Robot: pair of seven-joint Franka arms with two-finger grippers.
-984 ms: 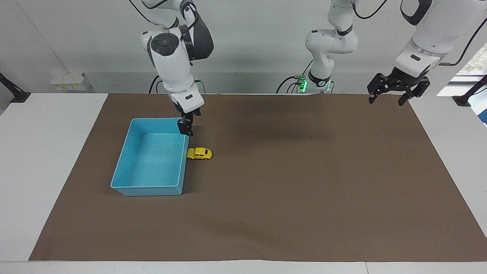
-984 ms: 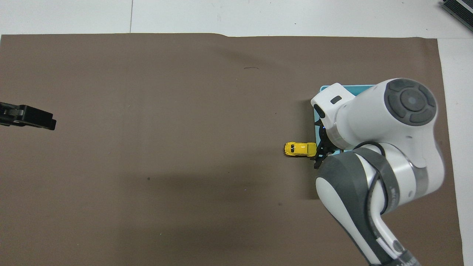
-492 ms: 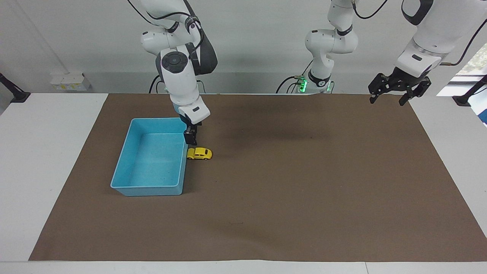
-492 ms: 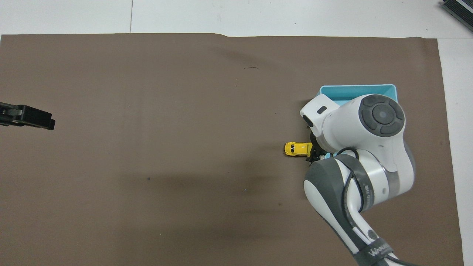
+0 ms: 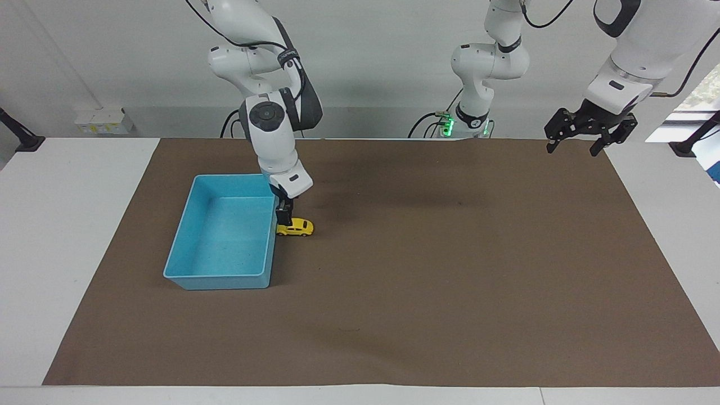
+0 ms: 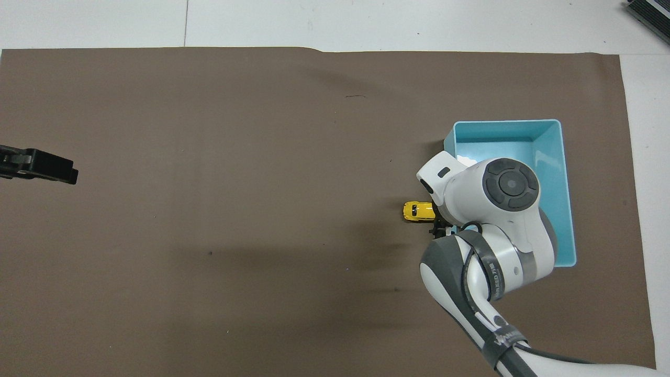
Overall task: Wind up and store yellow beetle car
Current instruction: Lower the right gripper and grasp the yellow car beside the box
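Observation:
The yellow beetle car (image 5: pixel 298 227) stands on the brown mat, right beside the long wall of the light blue bin (image 5: pixel 216 279); it also shows in the overhead view (image 6: pixel 416 211). My right gripper (image 5: pixel 284 217) points down, low over the car's end next to the bin. I cannot tell whether it touches the car. In the overhead view the right arm hides most of this gripper (image 6: pixel 437 229) and part of the car. My left gripper (image 5: pixel 579 147) waits open and empty above the mat's side edge at the left arm's end, and its tip shows in the overhead view (image 6: pixel 44 166).
The bin (image 6: pixel 568 193) is empty and lies toward the right arm's end of the table. The brown mat (image 5: pixel 422 270) covers most of the white table. A white box (image 5: pixel 104 121) sits at the table's edge near the right arm's base.
My right gripper has come down from above the bin's rim to just over the car's end next to the bin. The car, the bin and the left arm have not moved.

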